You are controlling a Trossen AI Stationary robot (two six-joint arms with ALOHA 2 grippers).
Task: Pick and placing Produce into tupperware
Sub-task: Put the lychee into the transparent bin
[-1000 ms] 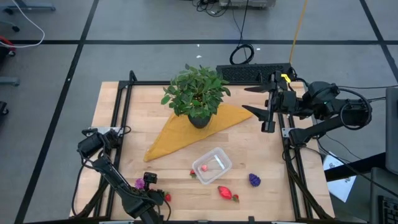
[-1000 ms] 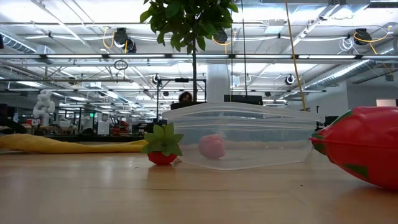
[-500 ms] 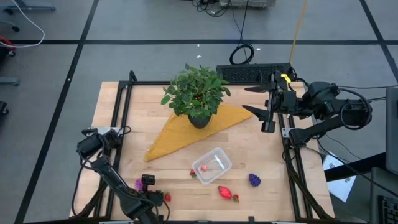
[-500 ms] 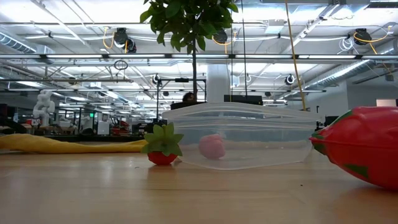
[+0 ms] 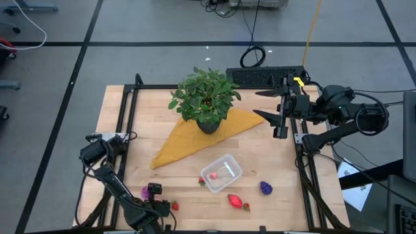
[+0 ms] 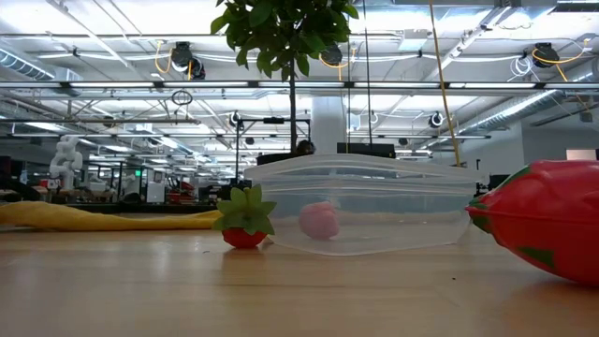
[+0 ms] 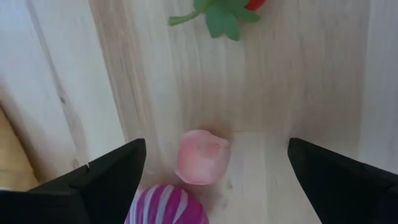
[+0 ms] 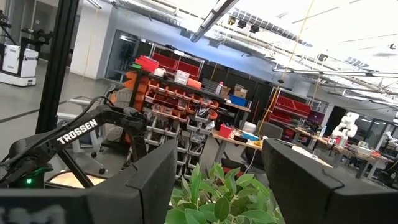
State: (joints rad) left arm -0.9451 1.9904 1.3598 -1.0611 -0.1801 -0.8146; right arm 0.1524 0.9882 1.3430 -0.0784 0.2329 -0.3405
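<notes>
Only one legible text is showing: "TROSSEN", white capitals, running along the dark link of the left arm, seen far off in the right wrist view at about 9 o'clock of the potted plant. No other labels, numbers or signs are reading clearly in any view.

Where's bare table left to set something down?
Open wood: the far-left corner beside the plant and yellow cloth, and the right strip between cloth and purple fruit. The near edge is crowded: container, red fruits, left gripper.
</notes>
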